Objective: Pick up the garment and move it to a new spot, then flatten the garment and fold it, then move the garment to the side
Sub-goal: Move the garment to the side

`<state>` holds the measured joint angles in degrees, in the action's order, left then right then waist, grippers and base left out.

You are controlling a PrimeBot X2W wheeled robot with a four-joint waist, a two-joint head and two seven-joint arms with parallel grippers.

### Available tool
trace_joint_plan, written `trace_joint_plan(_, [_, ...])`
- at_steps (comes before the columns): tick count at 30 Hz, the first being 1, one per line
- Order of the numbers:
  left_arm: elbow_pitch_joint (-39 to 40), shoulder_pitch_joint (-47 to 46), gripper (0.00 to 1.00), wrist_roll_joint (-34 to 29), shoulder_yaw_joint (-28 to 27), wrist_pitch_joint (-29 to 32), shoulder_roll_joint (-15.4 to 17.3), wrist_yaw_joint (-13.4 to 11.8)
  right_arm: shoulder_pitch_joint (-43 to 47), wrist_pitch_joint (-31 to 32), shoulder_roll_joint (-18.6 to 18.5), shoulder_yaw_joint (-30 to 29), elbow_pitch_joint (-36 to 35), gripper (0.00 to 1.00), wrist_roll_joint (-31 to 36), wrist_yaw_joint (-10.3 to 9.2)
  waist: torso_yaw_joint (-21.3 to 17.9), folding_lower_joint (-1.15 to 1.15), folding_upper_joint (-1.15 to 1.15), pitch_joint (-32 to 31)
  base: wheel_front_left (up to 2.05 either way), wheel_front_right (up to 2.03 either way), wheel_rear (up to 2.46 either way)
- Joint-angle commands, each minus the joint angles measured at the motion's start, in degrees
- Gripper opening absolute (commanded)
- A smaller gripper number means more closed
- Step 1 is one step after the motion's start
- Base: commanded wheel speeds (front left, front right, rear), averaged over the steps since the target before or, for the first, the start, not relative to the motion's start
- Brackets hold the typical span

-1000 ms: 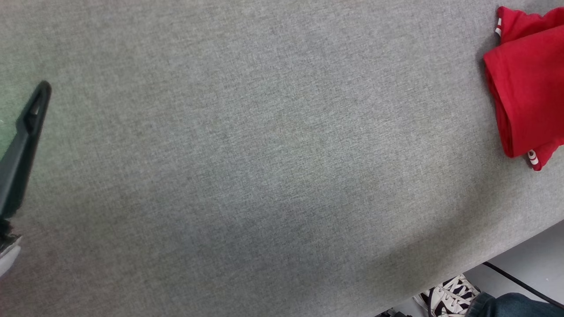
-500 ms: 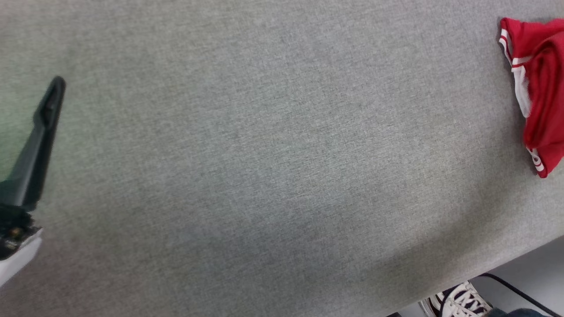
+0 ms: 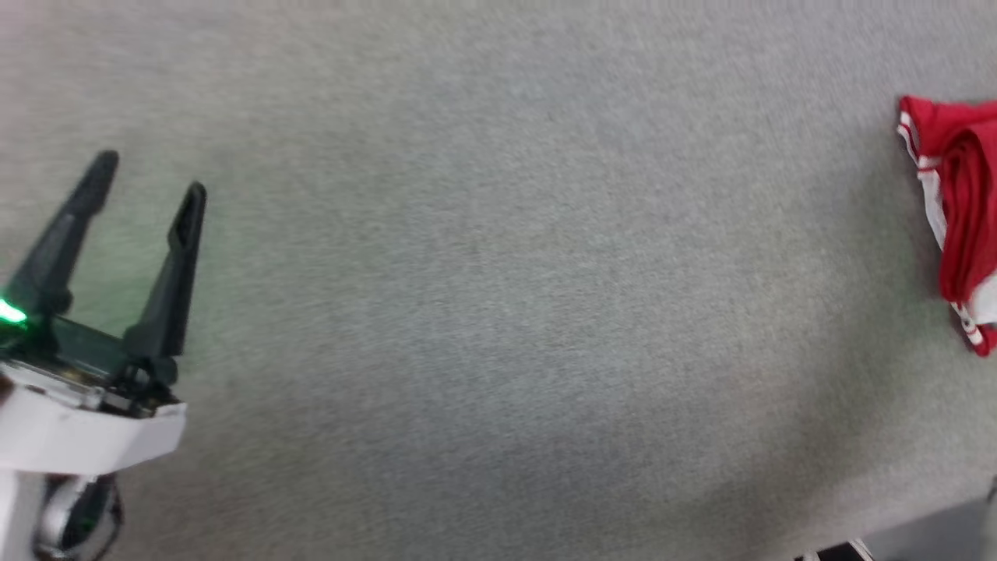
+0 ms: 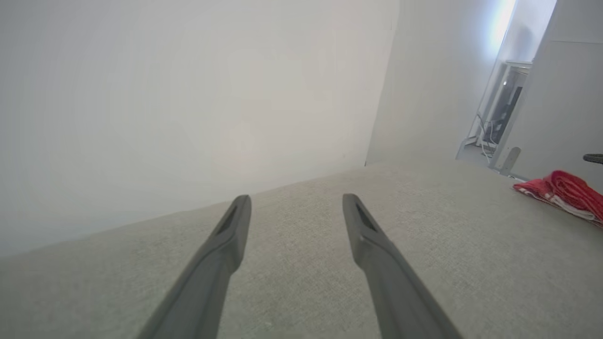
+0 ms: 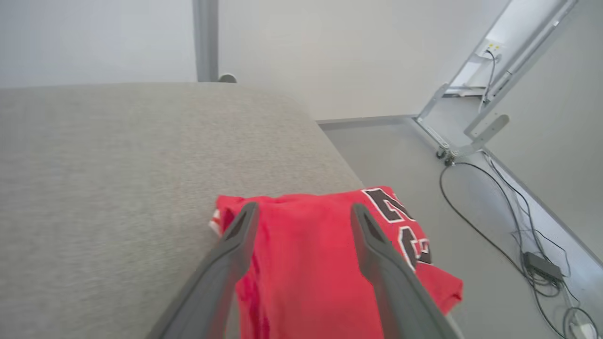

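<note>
The red garment (image 3: 962, 218), bunched and folded with white-and-red striped trim showing, lies at the right edge of the head view. In the right wrist view the garment (image 5: 301, 268) rests on the grey table's near corner, its black white-outlined lettering facing the floor side. My right gripper (image 5: 304, 207) hovers just over it, open, its fingers straddling the red cloth without closing on it. My left gripper (image 3: 149, 179) stands open at the lower left, far from the garment (image 4: 565, 190), with bare table between its fingers (image 4: 235, 226).
The grey fabric table (image 3: 498, 312) stretches wide between the two grippers. Its edge (image 3: 919, 518) runs along the lower right. Beyond the corner lie grey floor and loose cables (image 5: 499, 207). A grey post (image 5: 206, 40) stands behind the table.
The head camera has shifted. My left gripper now shows both fingers spread, further into view. The garment looks narrower and sits closer to the right edge. A person's shoe has mostly left the frame.
</note>
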<state>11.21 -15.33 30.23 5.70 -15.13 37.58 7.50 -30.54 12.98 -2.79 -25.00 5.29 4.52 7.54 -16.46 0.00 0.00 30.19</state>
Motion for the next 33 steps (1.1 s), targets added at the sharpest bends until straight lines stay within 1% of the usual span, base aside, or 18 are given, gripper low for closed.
trace_joint_plan(1, [-0.57, 0.40, 1.00, -0.26, 0.08, 0.05, -0.78, -0.04, 0.83, -0.78, -0.18, 0.86, 0.00, 1.00, -0.08, -0.10, 4.44, 0.00, 0.00, -4.65, 0.00, 0.00, 0.00])
trace_joint_plan(9, [-7.53, 2.71, 1.00, -1.59, -1.05, 0.05, -6.87, -0.04, 5.62, -9.42, -0.16, 11.27, 2.26, 1.00, -2.64, -0.10, 9.92, 0.00, 0.00, -10.06, 0.00, 0.00, 0.00])
trace_joint_plan(15, [-11.38, 5.00, 1.00, -2.27, -3.25, 0.05, -10.11, -0.04, 8.90, -13.18, -0.15, 17.94, 3.85, 1.00, -5.36, -0.10, 12.77, 0.00, 0.00, -13.57, 0.00, 0.00, 0.00])
trace_joint_plan(19, [-12.91, 7.25, 1.00, -2.58, -4.42, 0.05, -12.49, -0.04, 11.12, -15.58, -0.15, 21.05, 4.40, 1.00, -6.54, -0.10, 14.29, 0.00, 0.00, -16.55, 0.00, 0.00, 0.00])
trace_joint_plan(24, [-14.27, 10.33, 1.00, -3.58, -5.88, 0.05, -15.05, -0.04, 14.05, -18.15, -0.13, 22.72, 4.00, 1.00, -8.74, -0.10, 15.60, 0.00, 0.00, -19.83, 0.00, 0.00, 0.00])
trace_joint_plan(29, [-13.93, 12.88, 1.00, -4.32, -8.23, 0.05, -17.24, -0.04, 17.28, -19.08, -0.12, 22.52, 2.95, 1.00, -10.18, -0.10, 16.49, 0.00, 0.00, -22.25, 0.00, 0.00, 0.00])
trace_joint_plan(33, [-12.65, 15.48, 1.00, -4.68, -9.67, 0.05, -18.37, -0.04, 19.85, -19.16, -0.10, 21.60, 1.30, 1.00, -11.55, -0.10, 16.65, 0.00, 0.00, -23.73, 0.00, 0.00, 0.00])
